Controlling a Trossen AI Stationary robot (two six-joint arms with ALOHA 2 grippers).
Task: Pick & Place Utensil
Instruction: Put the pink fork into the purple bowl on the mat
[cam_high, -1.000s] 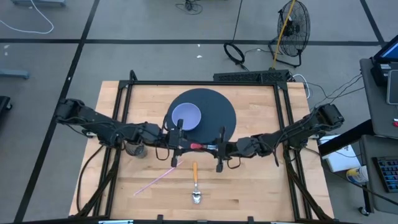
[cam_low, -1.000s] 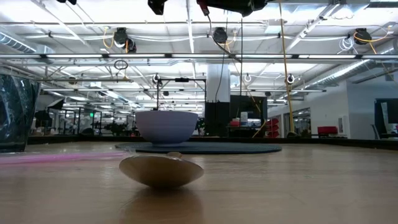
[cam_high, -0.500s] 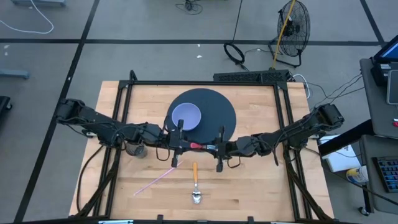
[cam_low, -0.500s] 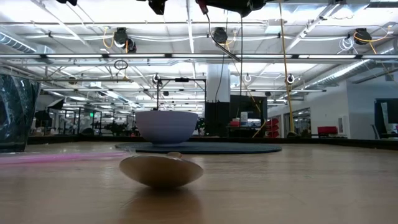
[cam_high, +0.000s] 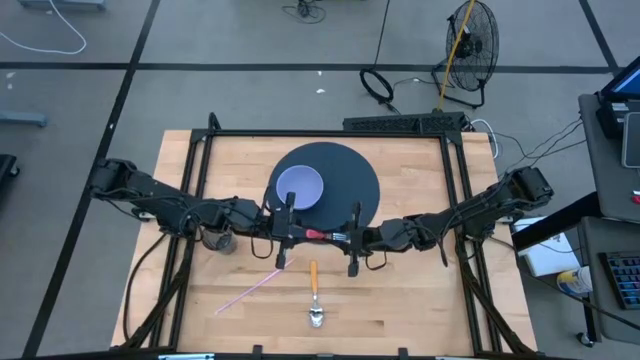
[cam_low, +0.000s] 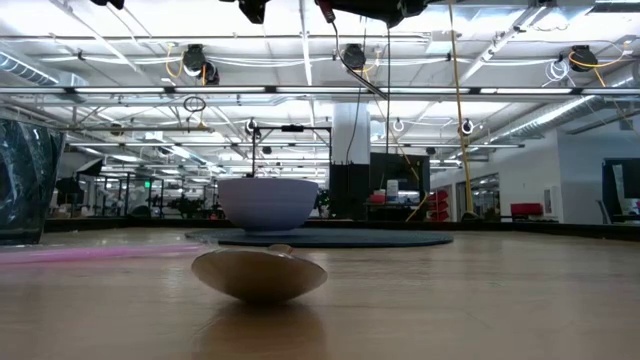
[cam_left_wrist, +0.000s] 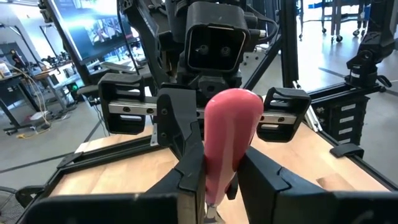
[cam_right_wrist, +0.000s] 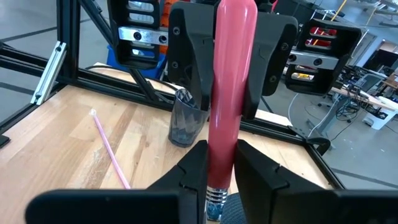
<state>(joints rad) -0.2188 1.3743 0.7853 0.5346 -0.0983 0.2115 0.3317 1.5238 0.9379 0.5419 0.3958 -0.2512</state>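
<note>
Red-handled utensil (cam_high: 318, 235) is held in the air between both arms above mid-table; its working end is hidden inside the fingers, so type unclear. Left gripper (cam_left_wrist: 214, 180) is clamped on one end of the handle, right gripper (cam_right_wrist: 219, 180) clamped on the other: both narrow, both holding. Low view cuts the grippers off at the top edge.

Nearest: wooden-handled spoon (cam_high: 314, 295), bowl end blocking the low view's foreground. Pink straw (cam_high: 250, 285) beside it. Dark cup (cam_high: 218, 240) under the left arm. Farther: lavender bowl (cam_high: 299, 186) on round dark mat (cam_high: 350, 180).
</note>
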